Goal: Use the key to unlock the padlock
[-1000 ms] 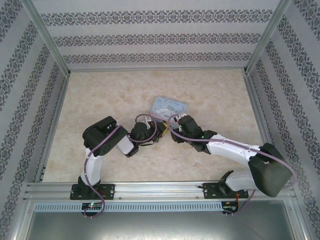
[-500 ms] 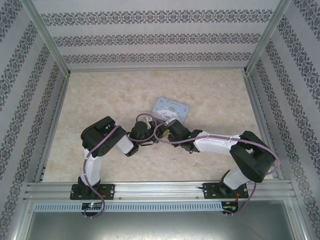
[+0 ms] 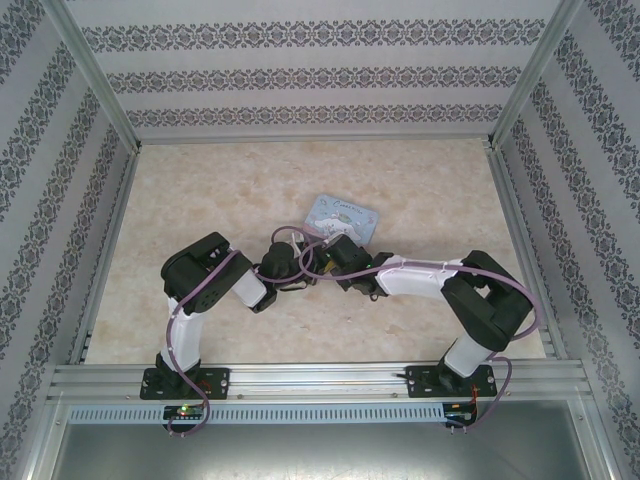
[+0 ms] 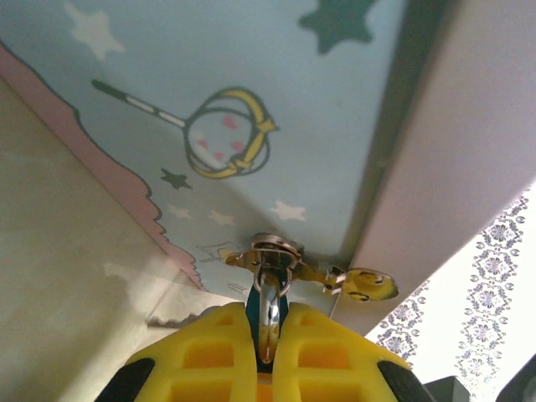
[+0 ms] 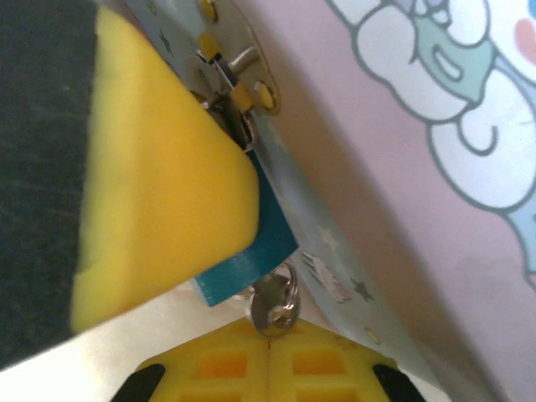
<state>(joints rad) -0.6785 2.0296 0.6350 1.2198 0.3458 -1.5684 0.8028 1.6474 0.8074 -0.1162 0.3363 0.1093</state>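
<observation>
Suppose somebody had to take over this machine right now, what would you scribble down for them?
Left gripper: shut on padlock, which hangs by its shackle from the hasp of the tin.
Right gripper: shut on key, which sits at the padlock's underside, apparently inserted.
Done: padlock steadied, key brought to it.
Left: turn the key and free the shackle. I cannot tell whether it has turned.
</observation>
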